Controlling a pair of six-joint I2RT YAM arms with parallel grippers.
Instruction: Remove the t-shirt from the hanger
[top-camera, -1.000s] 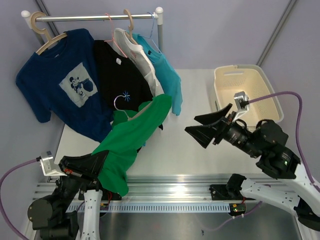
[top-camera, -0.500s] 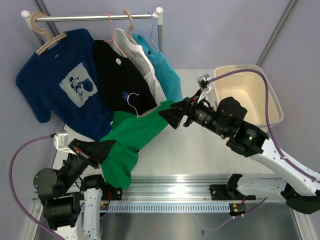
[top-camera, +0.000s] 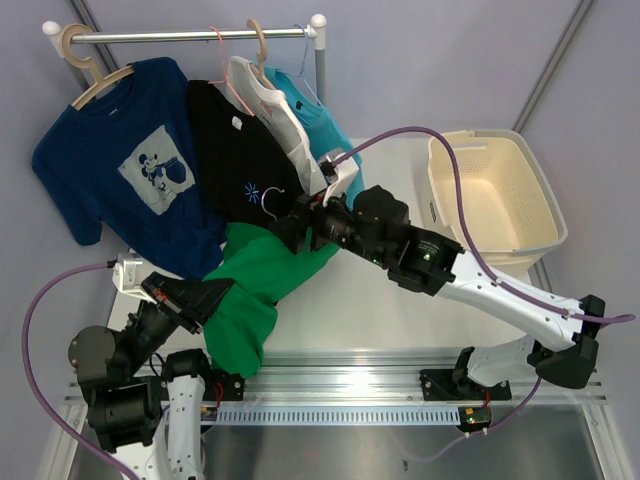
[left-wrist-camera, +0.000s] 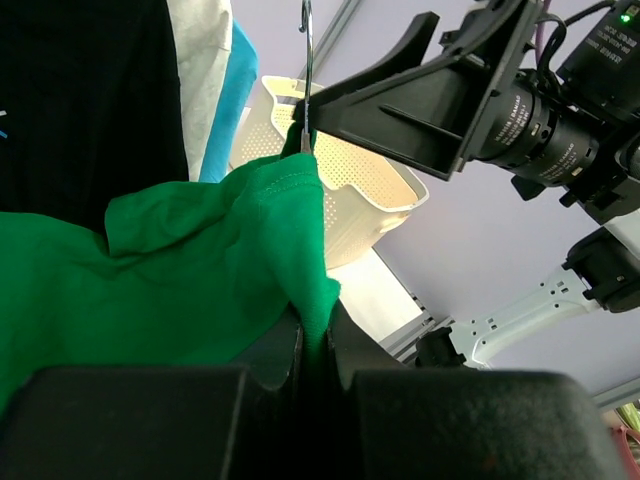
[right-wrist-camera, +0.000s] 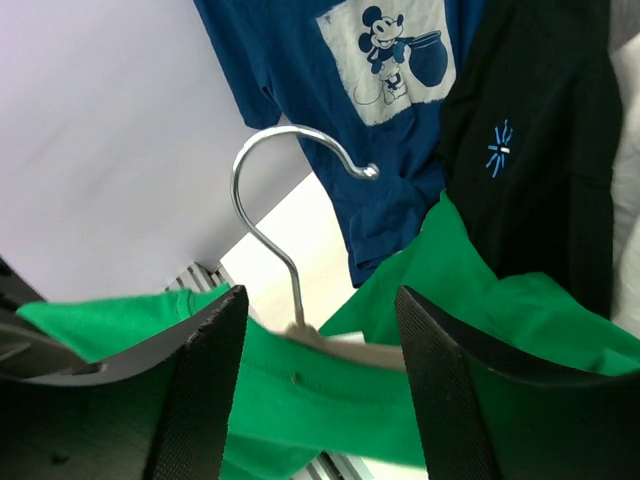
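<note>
The bright green t-shirt (top-camera: 262, 283) hangs slack on the hanger, whose slim metal hook (top-camera: 268, 196) sticks up from the collar. My left gripper (top-camera: 212, 297) is shut on a fold of the shirt's edge; in the left wrist view the green cloth (left-wrist-camera: 200, 250) is pinched between the jaws (left-wrist-camera: 315, 335). My right gripper (top-camera: 297, 228) is open at the collar. In the right wrist view its fingers (right-wrist-camera: 318, 305) straddle the hanger's neck, with the hook (right-wrist-camera: 262, 185) just beyond, the pale hanger shoulder (right-wrist-camera: 375, 352) and the green collar (right-wrist-camera: 330, 395) between them, not touching.
A rail (top-camera: 190, 35) at the back carries a dark blue printed t-shirt (top-camera: 120, 170), a black one (top-camera: 240, 150), a white one (top-camera: 275, 110) and a turquoise one (top-camera: 335, 150). A cream laundry basket (top-camera: 540, 190) stands at the right on the white table (top-camera: 390, 300).
My right arm has swung left from beside the basket to the green shirt's collar, still open. My left gripper keeps its hold; the shirt has bunched closer to it.
</note>
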